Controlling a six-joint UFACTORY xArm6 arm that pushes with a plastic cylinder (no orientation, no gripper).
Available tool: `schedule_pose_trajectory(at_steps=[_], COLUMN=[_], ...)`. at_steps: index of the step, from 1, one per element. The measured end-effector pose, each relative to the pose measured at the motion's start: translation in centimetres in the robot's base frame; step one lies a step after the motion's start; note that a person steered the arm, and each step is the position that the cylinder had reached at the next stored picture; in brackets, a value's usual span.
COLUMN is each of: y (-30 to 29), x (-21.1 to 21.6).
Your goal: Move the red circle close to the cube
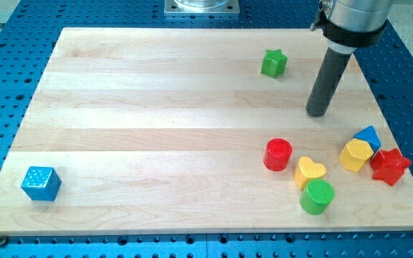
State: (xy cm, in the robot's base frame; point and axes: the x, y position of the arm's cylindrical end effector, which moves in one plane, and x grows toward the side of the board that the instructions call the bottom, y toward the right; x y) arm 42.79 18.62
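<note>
The red circle (278, 154), a short red cylinder, stands on the wooden board (156, 107) right of the middle, toward the view's bottom. The blue cube (41, 183) sits far away at the board's bottom left corner. My tip (317, 113) rests on the board above and to the right of the red circle, with a gap between them. The dark rod rises from the tip toward the view's top right.
A yellow heart (309, 171) and a green circle (317, 196) lie just right of and below the red circle. A yellow hexagon (355, 155), a blue block (368, 136) and a red star (390, 166) cluster at the right edge. A green star (274, 63) sits near the top.
</note>
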Motion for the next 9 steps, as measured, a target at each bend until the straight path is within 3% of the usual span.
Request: schedule_pose_trajectory(at_steps=[2,5,6,9], y=[-3.1,-3.3,-3.6,-17.7], x=[2.5,8.4,8.4,8.4])
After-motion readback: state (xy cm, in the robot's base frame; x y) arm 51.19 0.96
